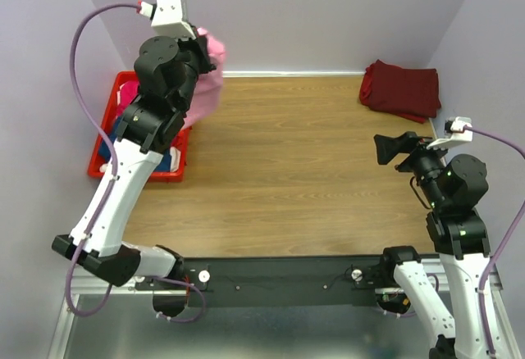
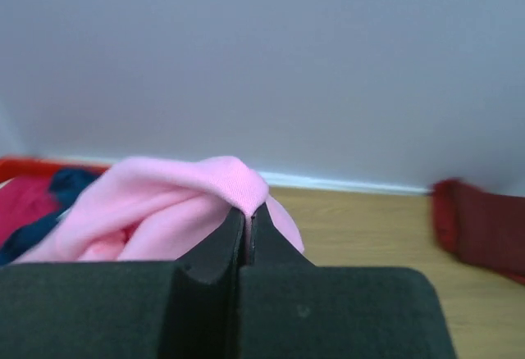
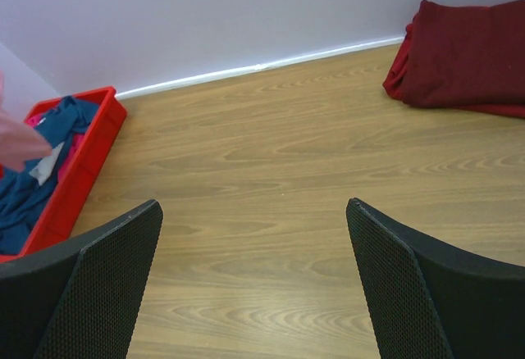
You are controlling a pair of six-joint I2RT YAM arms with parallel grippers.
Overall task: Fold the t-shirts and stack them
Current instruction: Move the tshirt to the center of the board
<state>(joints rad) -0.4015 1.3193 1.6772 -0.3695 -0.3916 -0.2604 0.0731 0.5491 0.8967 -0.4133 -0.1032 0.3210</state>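
My left gripper is shut on a fold of the light pink t-shirt and holds it up in the air above the red crate; in the top view the pink t-shirt hangs beside the raised left arm at the back left. The dark maroon t-shirt lies folded at the back right corner and shows in the right wrist view. The navy blue t-shirt and the magenta t-shirt lie in the crate. My right gripper is open and empty above the table at the right, also seen from above.
The red plastic crate stands at the left edge of the wooden table, partly under the left arm. Lilac walls close the back and both sides.
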